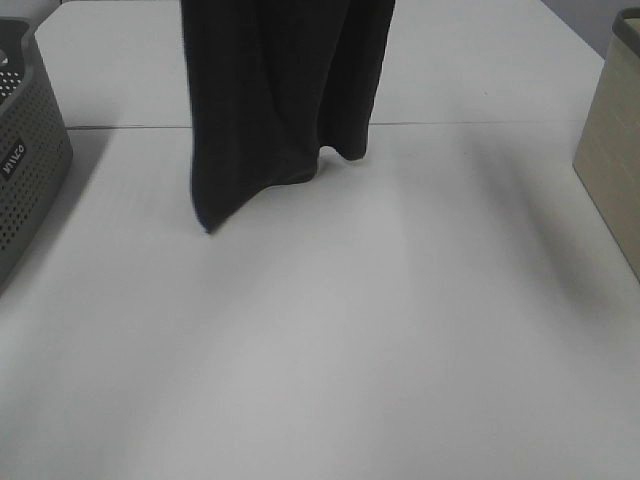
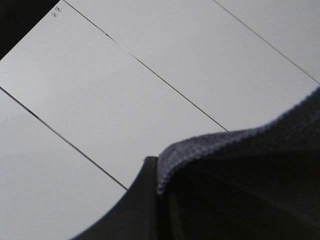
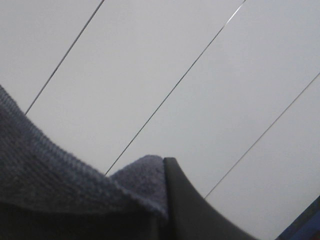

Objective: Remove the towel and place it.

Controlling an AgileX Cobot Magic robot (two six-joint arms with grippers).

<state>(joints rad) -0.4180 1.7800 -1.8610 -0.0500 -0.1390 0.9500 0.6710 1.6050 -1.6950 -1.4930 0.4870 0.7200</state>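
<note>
The towel (image 1: 280, 100) is a dark charcoal cloth that hangs in folds from above the top edge of the exterior high view, over the back middle of the white table (image 1: 350, 350). Its lowest corner reaches down close to the tabletop. Both grippers sit above that view's edge and do not show there. In the left wrist view my left gripper (image 2: 157, 177) is shut on a hemmed edge of the towel (image 2: 250, 145). In the right wrist view my right gripper (image 3: 165, 197) pinches another edge of the towel (image 3: 45, 165). Pale panelled surfaces fill the background of both wrist views.
A grey perforated basket (image 1: 25, 150) stands at the table's left edge. A beige container (image 1: 612, 150) stands at the right edge. A seam crosses the table behind the towel.
</note>
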